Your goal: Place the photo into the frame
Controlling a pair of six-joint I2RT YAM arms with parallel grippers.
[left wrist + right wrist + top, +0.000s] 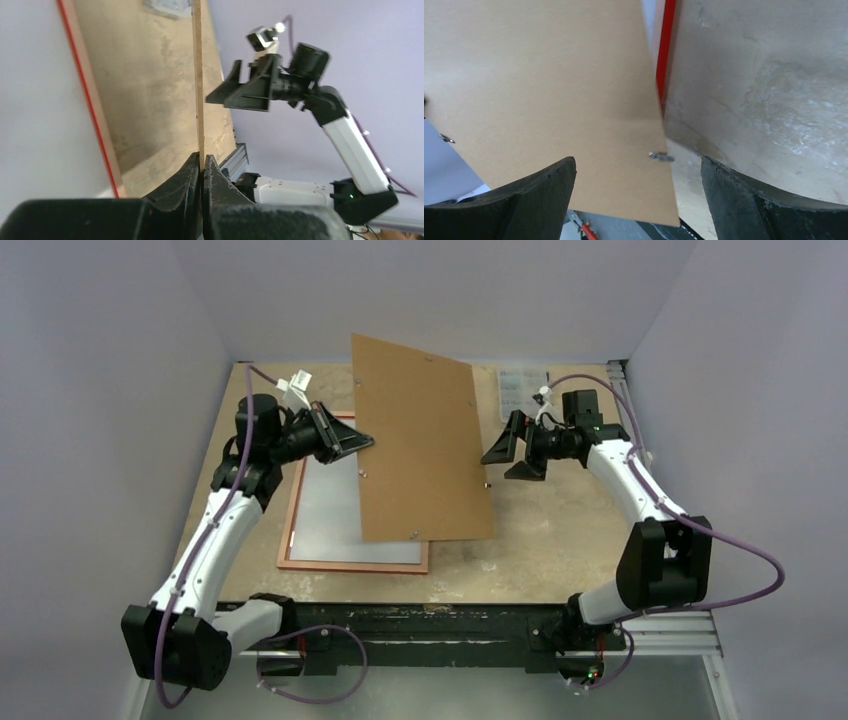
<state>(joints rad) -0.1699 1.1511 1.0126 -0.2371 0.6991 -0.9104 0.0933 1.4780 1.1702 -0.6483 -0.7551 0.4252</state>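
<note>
One frame point(340, 565) lies beneath the left end effector point(368, 443) clamping the board point(420, 440).

The board point(420, 440) hides the frame's point(350, 566) right side. A pale item point(520, 390) beyond it is too small to identify.

Plain lilac walls point(120, 390), worn tan tabletop point(560, 540), black rail point(430, 625) along near edge, soft even light

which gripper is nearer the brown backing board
Left. The left gripper is shut on the left edge of the backing board; the right gripper hangs open just off its right edge, not gripping.
</note>
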